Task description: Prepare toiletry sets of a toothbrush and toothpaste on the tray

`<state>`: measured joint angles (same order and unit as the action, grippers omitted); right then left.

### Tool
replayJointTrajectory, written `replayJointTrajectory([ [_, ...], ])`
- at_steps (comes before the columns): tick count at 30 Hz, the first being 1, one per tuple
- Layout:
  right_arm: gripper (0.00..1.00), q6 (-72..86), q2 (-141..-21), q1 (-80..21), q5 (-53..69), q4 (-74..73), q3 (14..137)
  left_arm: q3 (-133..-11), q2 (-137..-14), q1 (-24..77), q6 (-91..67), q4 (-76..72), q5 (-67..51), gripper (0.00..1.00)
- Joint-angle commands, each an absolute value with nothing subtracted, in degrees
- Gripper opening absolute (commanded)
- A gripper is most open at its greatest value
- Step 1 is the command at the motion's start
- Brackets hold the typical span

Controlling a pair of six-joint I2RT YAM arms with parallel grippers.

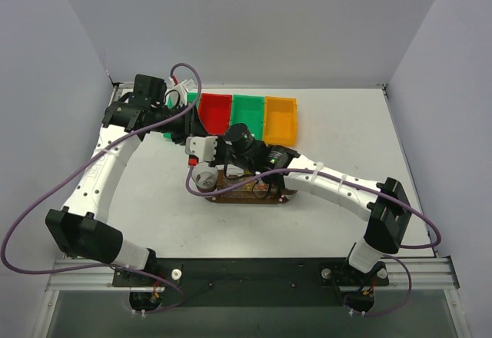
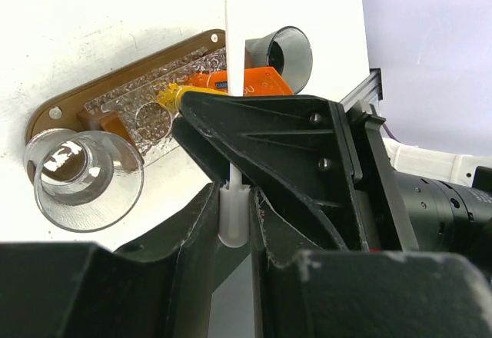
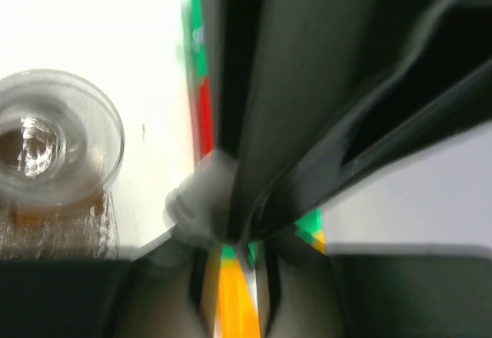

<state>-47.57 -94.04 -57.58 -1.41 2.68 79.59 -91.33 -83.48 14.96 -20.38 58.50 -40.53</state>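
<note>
A white toothbrush [image 2: 234, 38] stands upright over the dark-brown tray [image 2: 54, 115], its thick butt end pinched in my left gripper [image 2: 233, 213]. The black fingers [image 2: 254, 130] of my right gripper cross the stick halfway up and hide that part. The right wrist view is blurred: my right gripper [image 3: 234, 238] shows a narrow gap with a pale sliver in it, and the grip is unclear. An orange toothpaste [image 2: 261, 82] and a yellow toothpaste [image 2: 171, 96] lie on the tray. From above, both grippers meet over the tray [image 1: 288, 197].
A clear cup [image 2: 81, 180] stands at one end of the tray and a dark cup [image 2: 290, 50] at the other. Red [image 1: 215, 111], green [image 1: 247, 111] and orange [image 1: 280, 119] bins sit in a row behind the tray. Walls enclose the table.
</note>
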Motion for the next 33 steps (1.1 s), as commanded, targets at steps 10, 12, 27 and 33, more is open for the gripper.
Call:
replayJointTrajectory([
  [10,0.00,-50.45,-91.06,-56.16,-7.56,6.24,76.03,-95.80,-84.11,15.73,-24.52,56.78,-49.57,0.29],
  [12,0.00,-49.66,-90.97,-55.90,-7.56,6.33,75.94,-96.94,-84.81,15.73,-25.05,55.03,-49.66,0.41],
  [27,0.00,-37.98,-84.91,-51.86,-5.63,6.42,75.67,-91.16,-81.32,7.40,-38.39,23.16,-40.54,0.84],
  [33,0.00,-28.58,-80.61,-48.44,-3.96,5.45,76.99,-89.12,-77.79,2.37,-35.78,27.75,-32.53,0.84],
])
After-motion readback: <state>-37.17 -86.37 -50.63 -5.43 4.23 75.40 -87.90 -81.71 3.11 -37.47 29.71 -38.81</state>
